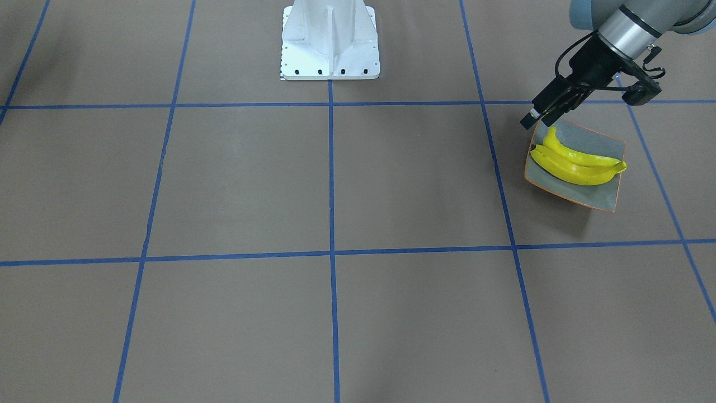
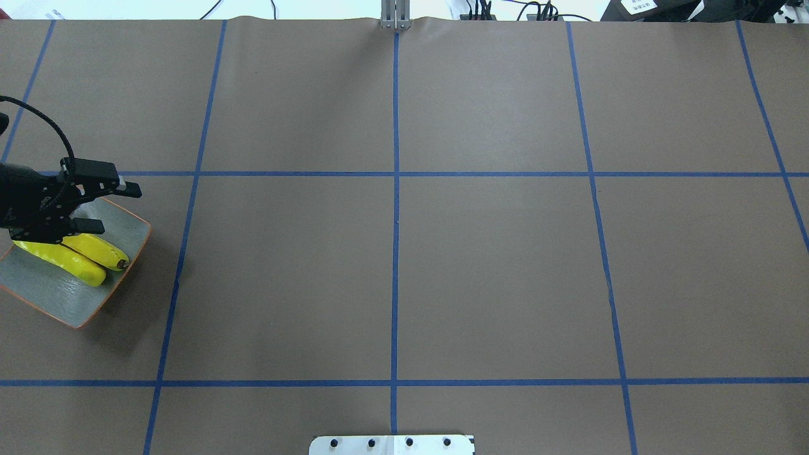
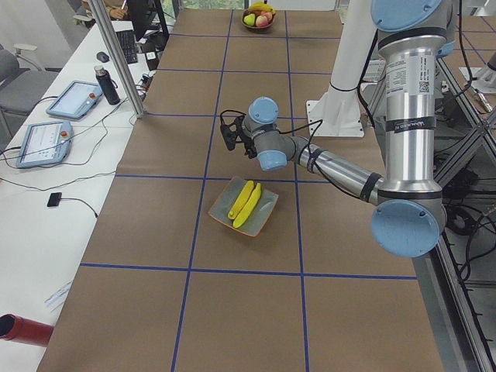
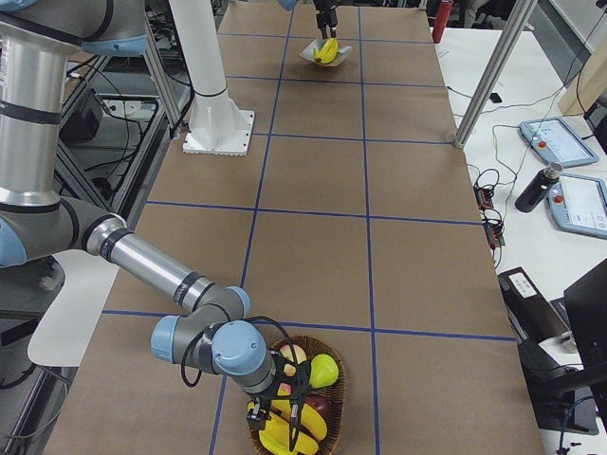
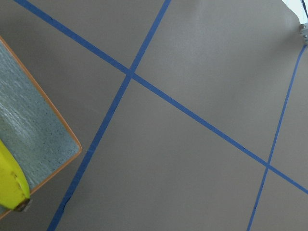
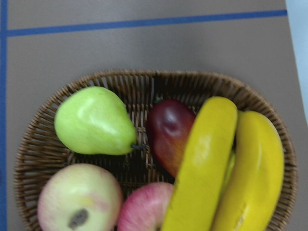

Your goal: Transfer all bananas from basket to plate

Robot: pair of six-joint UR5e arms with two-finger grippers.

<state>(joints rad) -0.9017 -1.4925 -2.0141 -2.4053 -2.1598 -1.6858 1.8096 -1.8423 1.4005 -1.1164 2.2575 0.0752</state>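
Note:
Two yellow bananas (image 1: pixel 576 168) lie side by side on the square grey-green plate (image 1: pixel 593 196), at the table's end on my left. My left gripper (image 2: pixel 114 207) hovers open and empty over the plate's (image 2: pixel 57 297) far corner, well above the bananas (image 2: pixel 76 259). At the other end, the wicker basket (image 6: pixel 29 159) holds two more bananas (image 6: pixel 202 168) on its right side. My right gripper (image 4: pixel 277 417) hangs low over the basket (image 4: pixel 327 389). It is open, and its fingers do not show in the right wrist view.
A green pear (image 6: pixel 94 122), a dark red apple (image 6: pixel 168 132) and two pale apples (image 6: pixel 79 197) share the basket. The white robot base (image 1: pixel 330 39) stands at the table's middle edge. A side table carries tablets (image 3: pixel 74 99) and a bottle (image 3: pixel 108 84).

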